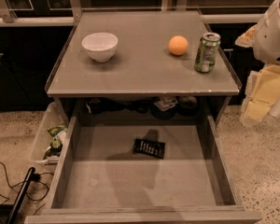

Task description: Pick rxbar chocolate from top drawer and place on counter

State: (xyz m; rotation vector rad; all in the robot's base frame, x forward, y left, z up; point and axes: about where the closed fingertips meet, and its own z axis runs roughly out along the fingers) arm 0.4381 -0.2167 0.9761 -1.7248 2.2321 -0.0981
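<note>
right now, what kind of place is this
Likely a break-room kitchenette: a counter with a bowl, an orange and a soda can, and an open drawer holding a snack bar. The gripper hangs right of the counter.

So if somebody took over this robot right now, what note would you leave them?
Hand: at the right edge of the view, beside the counter, outside the top drawer.
The rxbar chocolate lies flat on the open drawer's bottom, toward the back.
Done: drawer open.
Left: reach in, grasp the bar, set it on the counter, probably in front of the bowl, orange and green can.
</note>
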